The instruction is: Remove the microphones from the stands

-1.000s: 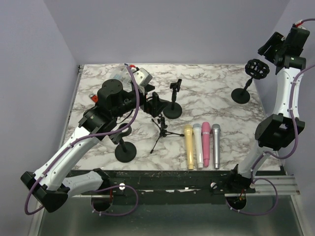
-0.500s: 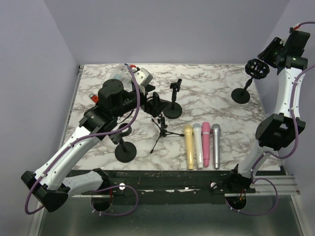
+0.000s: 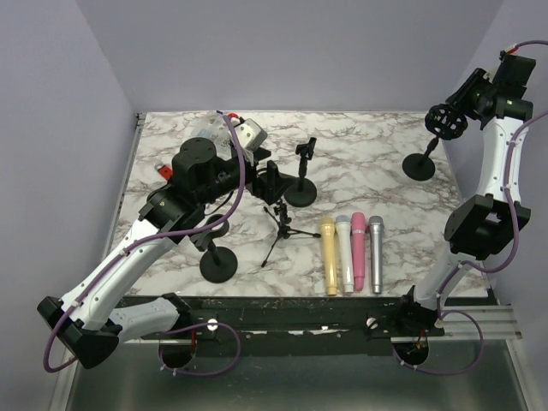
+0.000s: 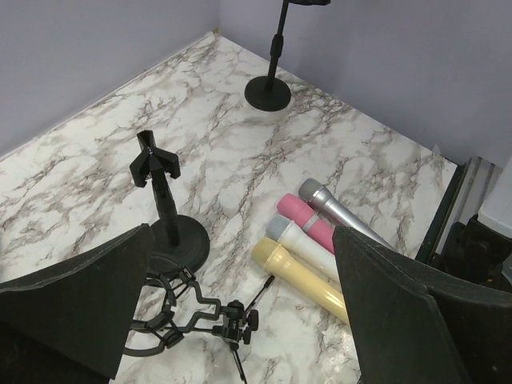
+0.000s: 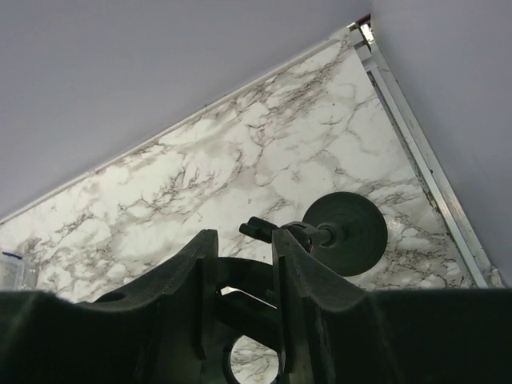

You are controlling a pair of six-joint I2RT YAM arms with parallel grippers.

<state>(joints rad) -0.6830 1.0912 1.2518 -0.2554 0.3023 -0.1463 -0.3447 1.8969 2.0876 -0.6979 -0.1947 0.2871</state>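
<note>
Start at the near edge. Four microphones lie flat on the white marble-patterned table [image 3: 377,141], packed side by side in one row: the yellow microphone [image 3: 329,255], the white microphone [image 3: 344,253], the pink microphone [image 3: 359,250] and the silver microphone [image 3: 375,253]. Their long axes run near to far, with the heads toward the back wall. None of them sits in a stand, so I judge that the removal itself looks finished.

Left of the row and a little farther back are the black round-based stand [image 3: 218,259] and the small black tripod stand [image 3: 279,227]. Neither shows a microphone on it. Just past the tripod hangs your left gripper [image 3: 271,181], spread wide and holding nothing. From it the microphones lie toward the near right, and it is much the nearer gripper to them.

Just beyond it stands the black clip stand [image 3: 301,171], with its clip bare.

Farthest back, in the right rear corner, your right gripper [image 5: 242,276] has its fingers drawn close on the black shock-mount ring [image 3: 445,120]. The black disc base [image 3: 419,165] of that stand rests on the table. You can see through the ring, so it holds no microphone. This gripper is well apart from the row.

If a microphone needs handling, use the left arm and close across the long axis.
</note>
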